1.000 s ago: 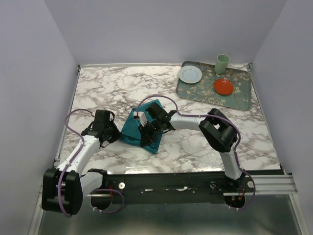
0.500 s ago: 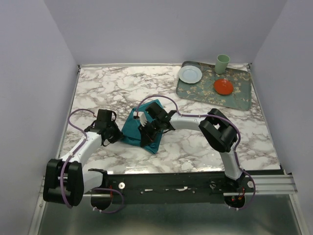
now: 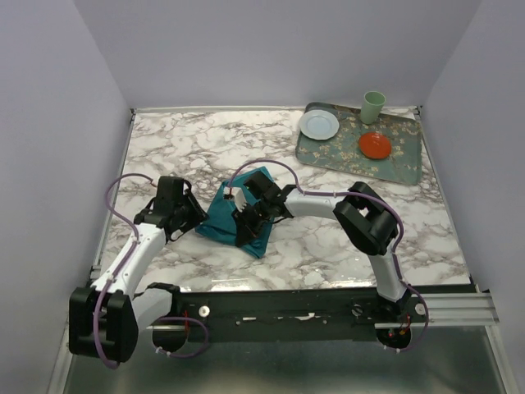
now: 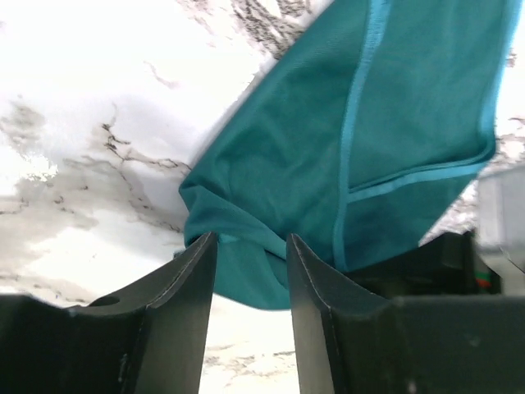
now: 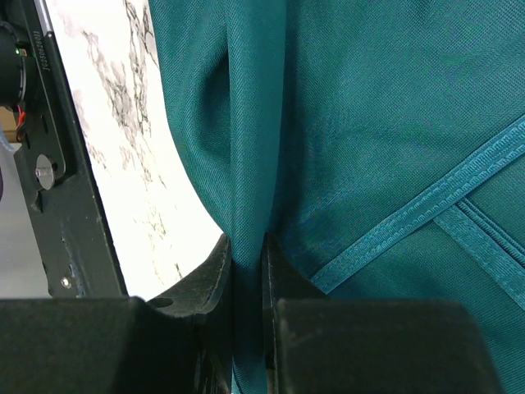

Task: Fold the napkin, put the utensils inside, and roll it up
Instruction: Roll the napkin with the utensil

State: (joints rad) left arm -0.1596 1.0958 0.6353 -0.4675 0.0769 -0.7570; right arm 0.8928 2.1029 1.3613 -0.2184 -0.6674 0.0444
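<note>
Left wrist view: left jaws stand apart around a corner of the napkin point(image 4: 410, 107); right jaws pinch a fold. Mid-fold; left likely must regrip.

Illumination: bright, even.
Glare: surface point(image 4: 74, 107) washed out, left wrist view.
Focus: jaws reasonably sharp in wrist views.

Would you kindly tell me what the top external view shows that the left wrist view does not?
Only the top view shows the tray with white plate, red dish and green cup. Only the left wrist view shows the left gripper open around a napkin corner, plus its stitched hem. Both show the teal napkin on the marble table.
</note>
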